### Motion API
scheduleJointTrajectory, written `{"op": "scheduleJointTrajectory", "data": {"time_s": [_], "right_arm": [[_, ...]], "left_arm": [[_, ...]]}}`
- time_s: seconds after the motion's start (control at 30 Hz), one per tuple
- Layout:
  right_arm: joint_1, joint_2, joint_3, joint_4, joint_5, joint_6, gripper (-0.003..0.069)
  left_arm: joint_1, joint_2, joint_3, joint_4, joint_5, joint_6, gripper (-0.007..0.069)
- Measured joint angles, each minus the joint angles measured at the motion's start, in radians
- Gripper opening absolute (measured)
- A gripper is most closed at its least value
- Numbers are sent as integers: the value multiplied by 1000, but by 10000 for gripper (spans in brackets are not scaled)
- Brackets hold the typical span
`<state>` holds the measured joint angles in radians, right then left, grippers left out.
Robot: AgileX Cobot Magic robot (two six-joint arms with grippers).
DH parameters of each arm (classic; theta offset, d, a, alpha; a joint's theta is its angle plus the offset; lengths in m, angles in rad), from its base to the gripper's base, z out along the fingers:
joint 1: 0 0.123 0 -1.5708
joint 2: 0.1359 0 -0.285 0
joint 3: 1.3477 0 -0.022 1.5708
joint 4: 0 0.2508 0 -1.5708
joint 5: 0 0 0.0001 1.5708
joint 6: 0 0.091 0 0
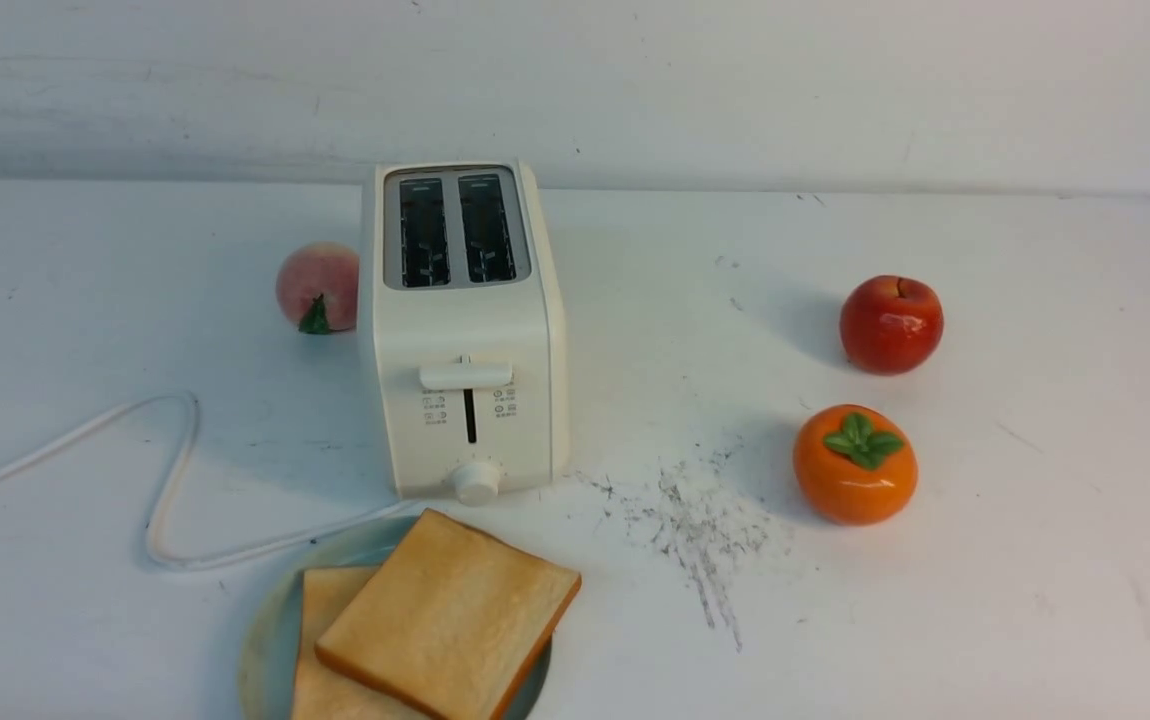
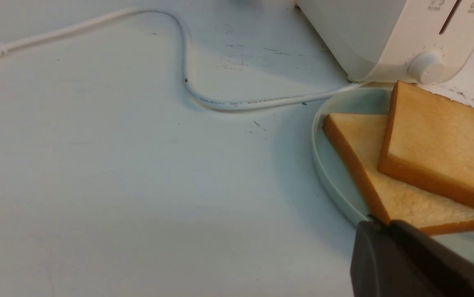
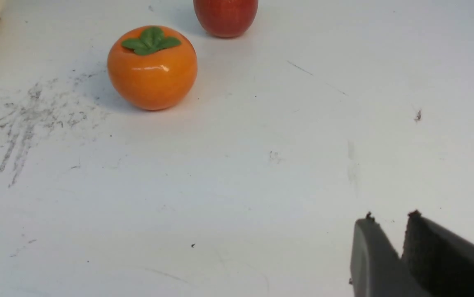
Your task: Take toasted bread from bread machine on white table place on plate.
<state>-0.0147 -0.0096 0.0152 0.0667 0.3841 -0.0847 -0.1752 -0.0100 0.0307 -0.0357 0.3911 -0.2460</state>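
Left gripper (image 2: 379, 225) fingers together, empty, above plate (image 1: 265, 640) rim; right gripper (image 3: 389, 225) nearly closed, empty, above white table (image 1: 985, 560). Cord (image 2: 237, 103) print unreadable. Both toasted bread slices (image 1: 450, 620) overlap on plate; bread machine (image 1: 463, 330) slots empty.

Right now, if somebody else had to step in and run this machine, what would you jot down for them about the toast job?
Left end effector: looks shut and holds nothing, tips close to the near edge of the plate.
Right end effector: nearly shut with a thin gap, empty, above bare white table near the orange fruit.
Toasted bread: both slices lie on the plate, the upper one overlapping the lower and sticking out past the rim.
Bread machine: both slots look empty.
Done: both slices moved to the plate.
Left: nothing visible; possibly just pull the arms back.
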Motion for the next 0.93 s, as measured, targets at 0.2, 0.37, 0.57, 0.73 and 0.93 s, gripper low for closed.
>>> {"op": "scheduleJointTrajectory", "data": {"time_s": [0.2,0.37,0.57,0.73,0.93], "right_arm": [[0,0,0,1,0,0,141],[0,0,0,1,0,0,146],[0,0,0,1,0,0,155],[0,0,0,1,0,0,158],[1,0,0,1,0,0,164]], "left_arm": [[0,0,0,0,0,0,16],[0,0,0,0,0,0,16],[0,0,0,0,0,0,16],[0,0,0,0,0,0,16],[0,0,0,1,0,0,16]]}}
